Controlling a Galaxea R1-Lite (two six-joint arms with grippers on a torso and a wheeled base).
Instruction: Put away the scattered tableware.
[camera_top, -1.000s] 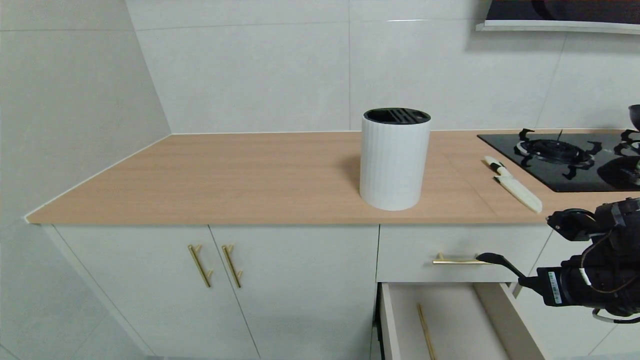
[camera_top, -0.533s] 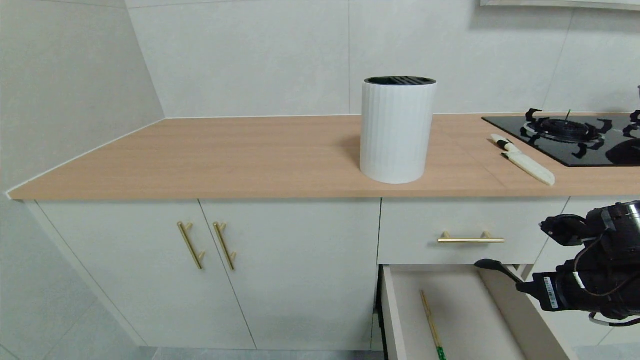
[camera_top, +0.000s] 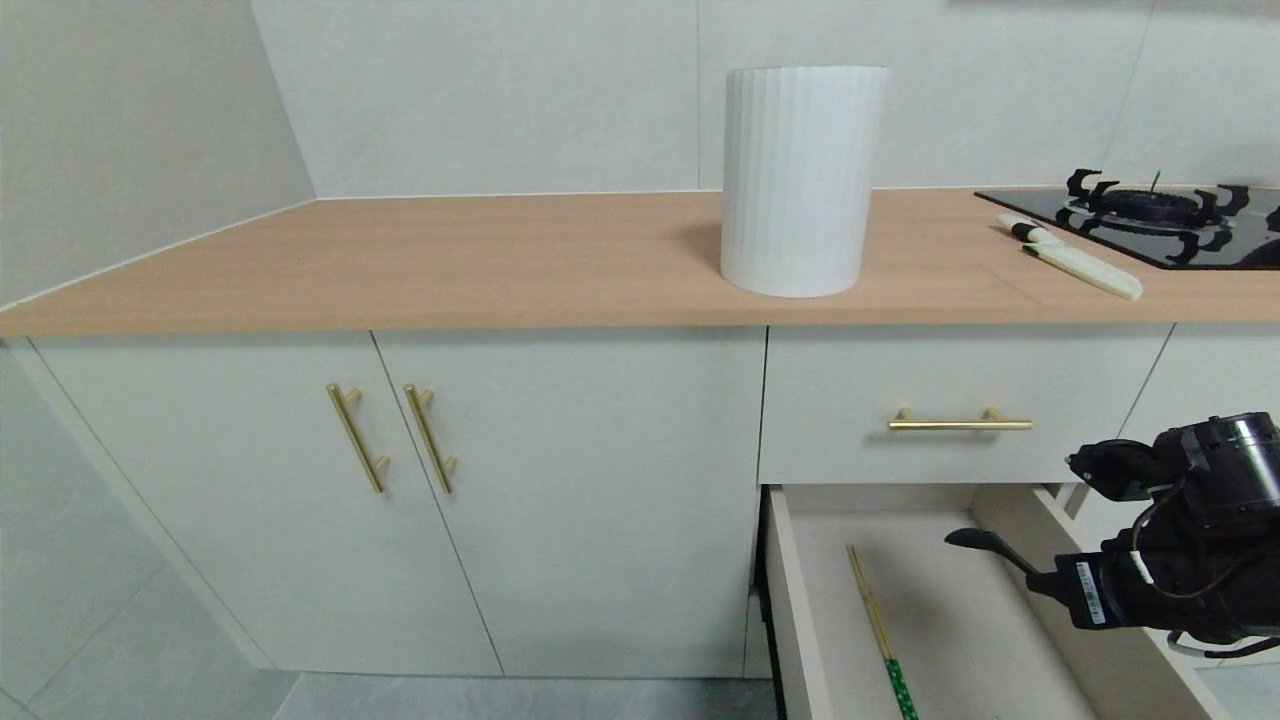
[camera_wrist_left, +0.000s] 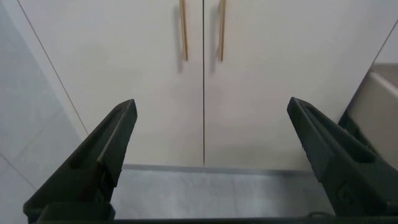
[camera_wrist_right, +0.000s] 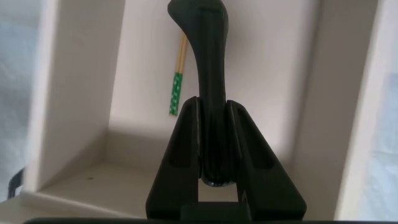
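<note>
Your right gripper (camera_top: 1052, 580) is clamped on the handle of a black spoon (camera_top: 985, 545), which sticks out over the open drawer (camera_top: 792, 600) below the tabletop (camera_top: 450, 260). In the right wrist view, the gripper's (camera_wrist_right: 211, 162) two fingers pinch the spoon (camera_wrist_right: 202, 43) tight, with its broad end above the drawer floor. A pair of chopsticks (camera_top: 878, 630) with green ends lies inside the drawer, along its left wall and apart from the spoon. Your left gripper (camera_wrist_left: 211, 109) hangs with its fingers spread wide and nothing between them, facing the two cabinet doors (camera_wrist_left: 205, 74) with gold handles. On the tabletop, a pale knife (camera_top: 1075, 265) lies between a tall white ribbed holder (camera_top: 800, 180) and the black stove (camera_top: 1150, 215), just beside the stove's edge.
</note>
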